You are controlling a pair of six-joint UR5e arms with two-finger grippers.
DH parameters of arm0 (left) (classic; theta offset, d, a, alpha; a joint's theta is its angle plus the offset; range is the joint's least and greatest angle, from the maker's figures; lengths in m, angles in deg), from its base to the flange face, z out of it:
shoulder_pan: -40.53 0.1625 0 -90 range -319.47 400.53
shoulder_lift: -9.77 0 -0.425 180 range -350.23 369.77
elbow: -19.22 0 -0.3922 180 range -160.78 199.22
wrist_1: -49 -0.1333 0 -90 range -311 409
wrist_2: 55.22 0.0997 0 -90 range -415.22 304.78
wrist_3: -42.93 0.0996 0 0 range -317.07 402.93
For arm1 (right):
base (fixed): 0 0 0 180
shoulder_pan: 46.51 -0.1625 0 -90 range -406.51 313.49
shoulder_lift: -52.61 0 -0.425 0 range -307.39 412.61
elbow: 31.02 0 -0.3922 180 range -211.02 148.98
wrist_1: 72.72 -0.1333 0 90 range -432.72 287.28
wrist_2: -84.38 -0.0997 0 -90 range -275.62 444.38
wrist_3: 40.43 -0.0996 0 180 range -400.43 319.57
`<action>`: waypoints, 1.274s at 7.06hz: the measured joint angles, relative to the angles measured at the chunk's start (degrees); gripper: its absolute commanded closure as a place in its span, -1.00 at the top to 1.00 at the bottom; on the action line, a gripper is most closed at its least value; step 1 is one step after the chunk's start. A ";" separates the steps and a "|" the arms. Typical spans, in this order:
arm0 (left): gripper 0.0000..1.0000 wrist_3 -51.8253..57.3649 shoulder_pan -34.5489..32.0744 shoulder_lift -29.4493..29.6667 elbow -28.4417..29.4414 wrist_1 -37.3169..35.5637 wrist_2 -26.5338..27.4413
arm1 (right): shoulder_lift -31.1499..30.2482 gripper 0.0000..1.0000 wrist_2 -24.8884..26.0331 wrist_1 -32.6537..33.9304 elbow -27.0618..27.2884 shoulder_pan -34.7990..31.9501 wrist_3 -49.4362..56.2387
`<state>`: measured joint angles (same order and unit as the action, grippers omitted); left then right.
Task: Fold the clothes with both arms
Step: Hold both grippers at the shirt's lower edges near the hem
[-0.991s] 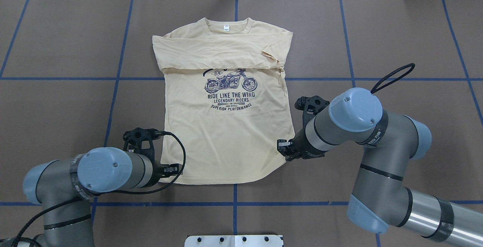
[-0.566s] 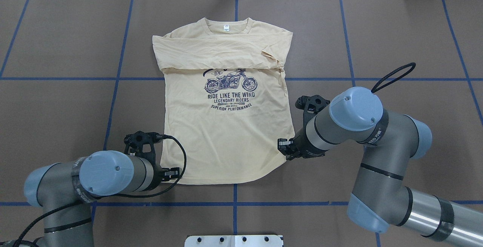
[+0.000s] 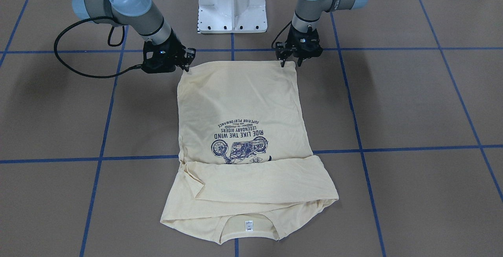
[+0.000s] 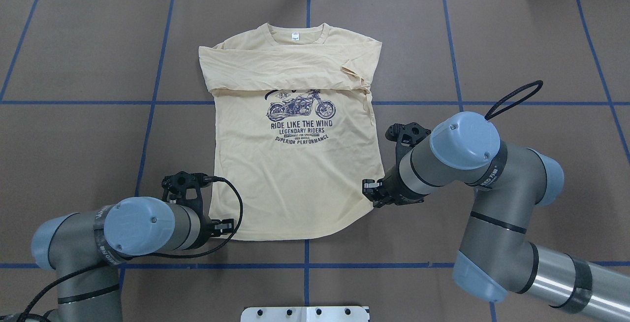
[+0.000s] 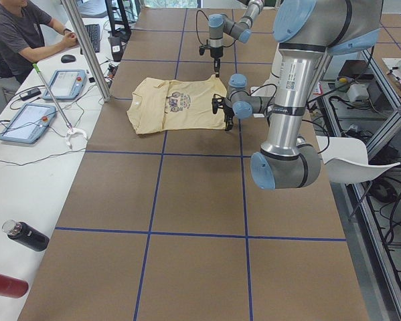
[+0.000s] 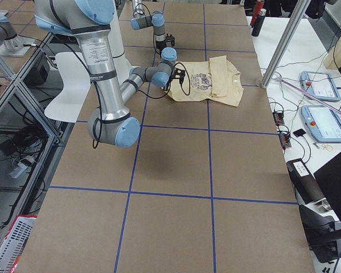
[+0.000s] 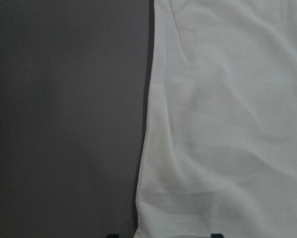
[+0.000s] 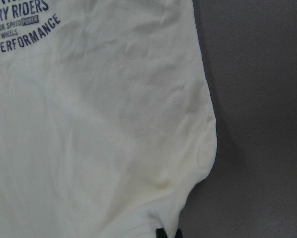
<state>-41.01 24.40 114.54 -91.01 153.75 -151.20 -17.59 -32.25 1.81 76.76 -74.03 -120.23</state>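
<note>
T-shirt is lying flat, print side up, in the middle of the brown counter, collar toward the top of the overhead frame, with both sleeves already folded across the chest. So from where I'm standing the step in hand looks like grabbing the two hem corners to bring the bottom up over the print. The left claw sits at the hem corner in the lower left of the overhead frame. Its fingers are spread with the shirt's edge running between them, so nothing is pinched yet. The right claw is at the opposite corner, mid right of the shirt. In its wrist view the tips are pinched together right on the hem, and I'd guess it's got fabric. My two cents on doing this well: get the left fingers fully over the edge before closing so they catch both layers, not just the top one. Then lift both corners together and evenly, since this thin fabric will skew or drag the folded sleeves if one side leads. Compared to a second ago, the left arm has slid a touch toward the bottom of the overhead frame. The right arm has barely budged, and the shirt hasn't shifted at all.
</note>
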 measured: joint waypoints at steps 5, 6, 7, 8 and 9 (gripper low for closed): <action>-1.00 0.01 -0.17 0.01 -0.75 -0.18 -0.15 | -0.02 -1.00 0.00 0.00 -0.02 -0.20 0.08; -1.00 0.03 -0.22 -0.01 -1.51 -0.49 -0.28 | -0.02 -1.00 -0.12 0.00 -0.01 -0.25 0.09; -1.00 0.09 -0.21 -0.01 -2.87 -1.48 -0.47 | -0.06 -1.00 -0.69 0.00 0.03 -0.40 0.07; -1.00 0.21 -0.22 -0.03 -4.73 -2.86 -0.63 | -0.32 -1.00 -1.62 0.00 0.25 -0.61 0.01; -1.00 0.39 -0.20 0.03 -6.38 -4.14 -1.18 | -1.25 -1.00 -2.42 0.09 1.19 -0.77 -0.34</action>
<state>-40.62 24.20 114.57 -97.39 149.61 -152.38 -18.83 -34.67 1.90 77.95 -74.80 -120.57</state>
